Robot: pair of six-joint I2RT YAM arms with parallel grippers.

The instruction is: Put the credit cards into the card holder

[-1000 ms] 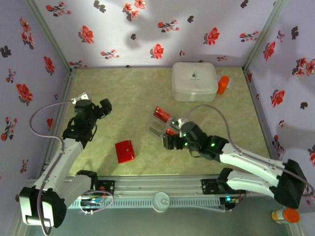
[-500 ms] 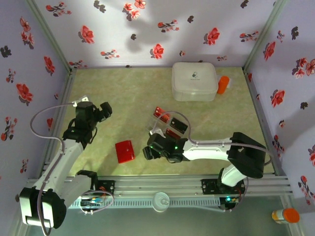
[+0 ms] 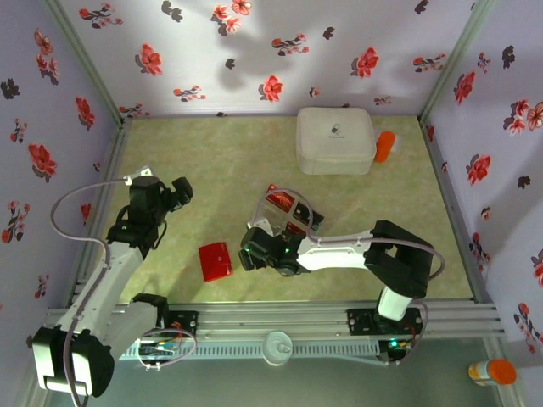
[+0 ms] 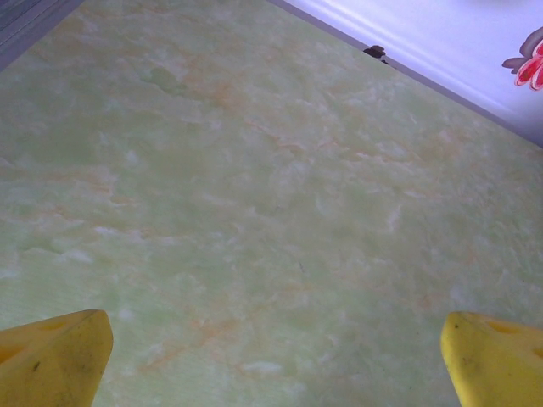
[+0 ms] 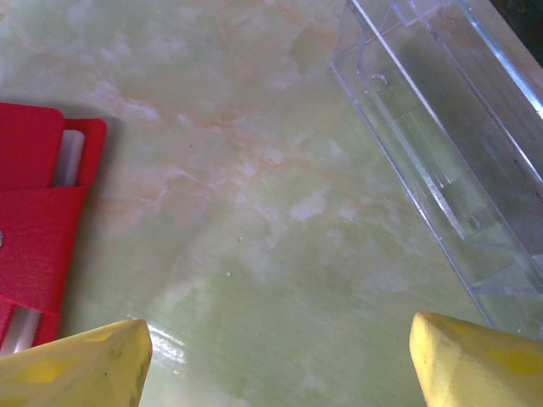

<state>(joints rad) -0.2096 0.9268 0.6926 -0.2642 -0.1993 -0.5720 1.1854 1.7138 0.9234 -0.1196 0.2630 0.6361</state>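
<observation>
Toward the near edge of the desk, card holder: lies flat, left of centre; red, with pale pocket edges showing in the right wrist view.
Credit cards: red and dark ones sit inside the clear tray near the desk's centre, apart from the card holder.
Right fingers: spread, nothing between them, low over bare desk between the card holder and the clear tray.
Left fingers: spread wide and empty, over bare desk toward the left edge.
Around: a white box stands at the far edge, with an orange object just beside its right side.
In the way: the tray's walls stand around the cards, and a thin cable from the right arm loops above them.
Change: a second ago the right fingers were at the tray's near end, the arm reaching in from the right; they have swung left to the card holder's side. Card holder, clear tray and left arm are where they were.
</observation>
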